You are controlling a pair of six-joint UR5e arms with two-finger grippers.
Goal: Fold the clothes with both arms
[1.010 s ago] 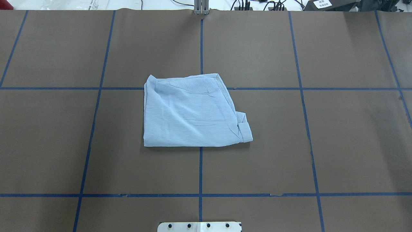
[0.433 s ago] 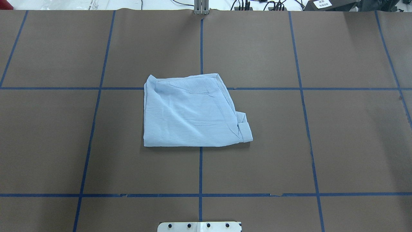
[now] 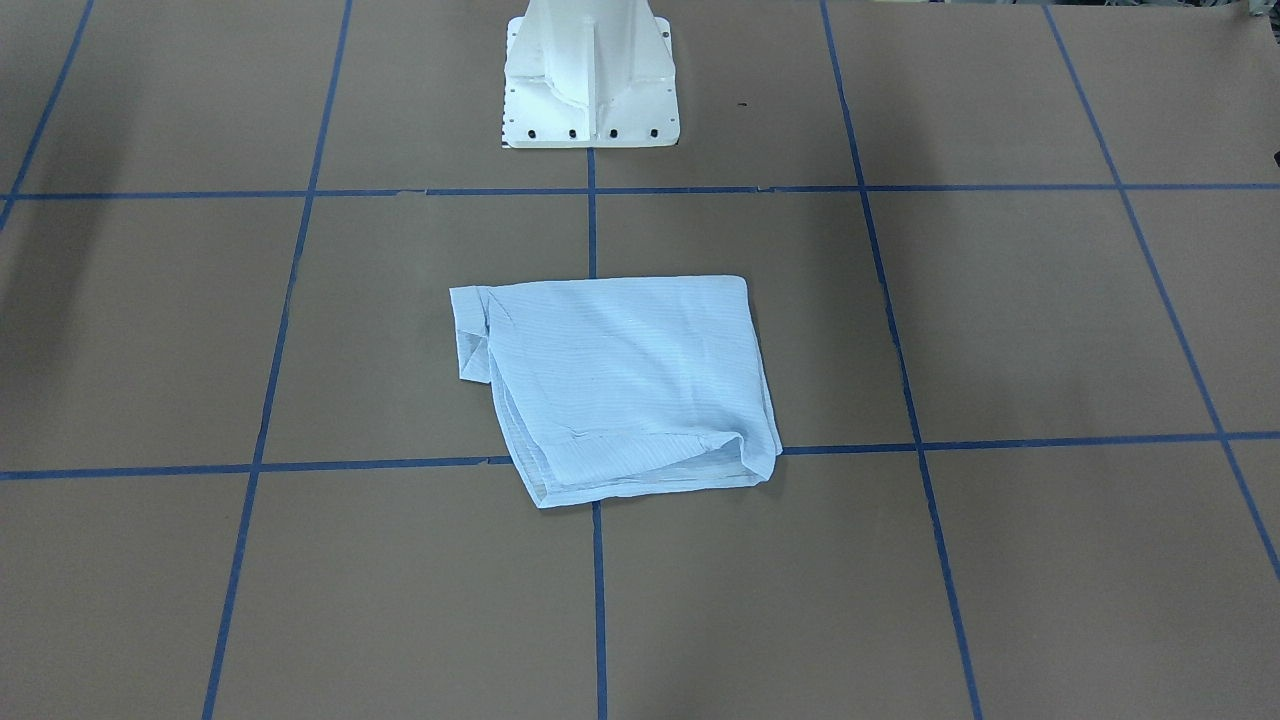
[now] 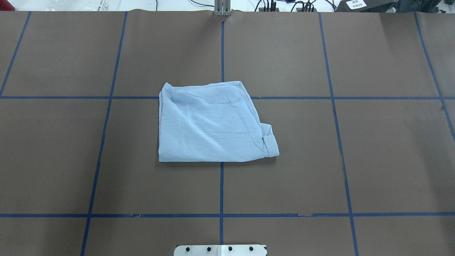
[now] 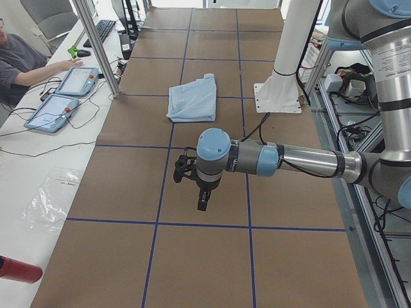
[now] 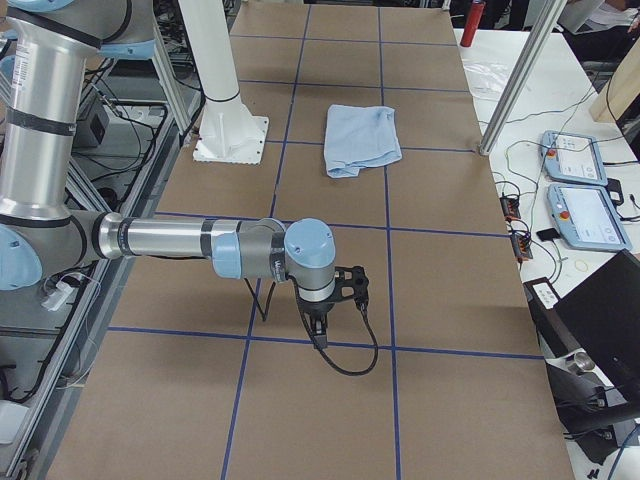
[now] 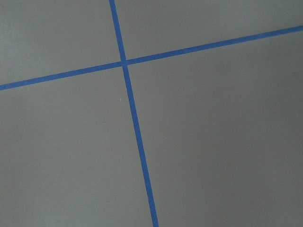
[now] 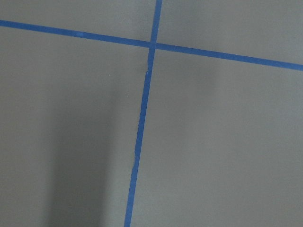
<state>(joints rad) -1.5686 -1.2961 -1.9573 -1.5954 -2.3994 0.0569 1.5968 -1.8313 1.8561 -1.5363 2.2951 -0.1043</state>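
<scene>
The pale-blue striped shirt (image 4: 209,124) lies folded into a rough rectangle at the table's middle, a cuff sticking out at its right near corner. It also shows in the front-facing view (image 3: 625,385), the left view (image 5: 192,99) and the right view (image 6: 362,138). My left gripper (image 5: 202,202) hangs over bare table far to the shirt's left. My right gripper (image 6: 318,332) hangs over bare table far to its right. Both show only in the side views, so I cannot tell if they are open or shut. Neither touches the shirt.
Brown paper with a blue tape grid (image 4: 221,185) covers the table. The white pedestal (image 3: 590,80) stands at the robot's edge on the near side of the shirt. An operator (image 5: 26,61) with tablets (image 5: 61,96) sits along the far side. The wrist views show only paper and tape.
</scene>
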